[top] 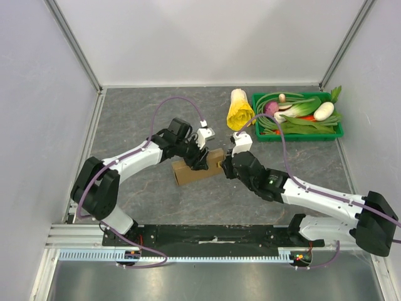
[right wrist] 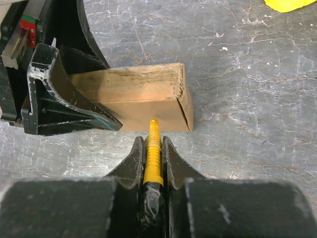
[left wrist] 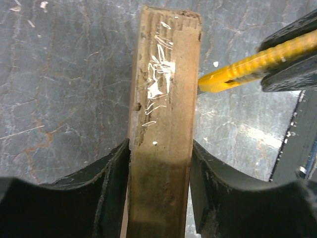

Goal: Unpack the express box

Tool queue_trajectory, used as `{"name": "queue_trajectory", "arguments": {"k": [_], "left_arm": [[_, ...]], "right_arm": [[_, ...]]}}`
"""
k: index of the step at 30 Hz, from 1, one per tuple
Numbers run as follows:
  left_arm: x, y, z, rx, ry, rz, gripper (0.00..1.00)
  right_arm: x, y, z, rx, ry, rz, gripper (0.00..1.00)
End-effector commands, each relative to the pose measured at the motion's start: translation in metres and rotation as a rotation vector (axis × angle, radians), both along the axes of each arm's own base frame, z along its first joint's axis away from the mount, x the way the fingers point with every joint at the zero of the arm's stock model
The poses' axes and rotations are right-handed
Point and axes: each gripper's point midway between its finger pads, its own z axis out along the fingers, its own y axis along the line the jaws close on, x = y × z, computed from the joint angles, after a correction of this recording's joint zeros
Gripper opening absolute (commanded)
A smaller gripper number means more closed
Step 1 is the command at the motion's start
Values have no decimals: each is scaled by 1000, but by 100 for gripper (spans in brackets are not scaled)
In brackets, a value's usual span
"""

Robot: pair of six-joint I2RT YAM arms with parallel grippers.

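Note:
The express box point(top: 195, 169) is a small brown cardboard mailer standing on its edge on the grey table. My left gripper point(top: 200, 157) is shut on the box, with its fingers pressed on both broad faces point(left wrist: 161, 148). The box's narrow top edge point(left wrist: 166, 94) bears torn clear tape. My right gripper point(top: 224, 167) is shut on a yellow utility knife point(right wrist: 152, 148). The knife's tip touches the box's side near its right end point(right wrist: 153, 119). The knife also shows in the left wrist view point(left wrist: 242, 69), meeting the box's right face.
A green tray point(top: 301, 135) full of vegetables stands at the back right. A yellow bag-like object point(top: 239, 111) lies just left of it, behind the box. Grey walls enclose the table on three sides.

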Motion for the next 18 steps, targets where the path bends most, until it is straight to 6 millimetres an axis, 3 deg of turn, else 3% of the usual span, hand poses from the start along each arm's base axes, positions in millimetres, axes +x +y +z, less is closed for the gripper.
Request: {"name": "queue_trajectory", "arguments": {"k": [1, 12, 18], "left_arm": [[1, 8, -9, 66, -52, -3, 52], [12, 10, -13, 113, -63, 35, 30], [17, 11, -8, 143, -116, 40, 29]], "right_arm": [[3, -3, 13, 53, -23, -31, 0], [2, -28, 27, 40, -48, -104, 0], [3, -44, 45, 45, -82, -154, 0]]}}
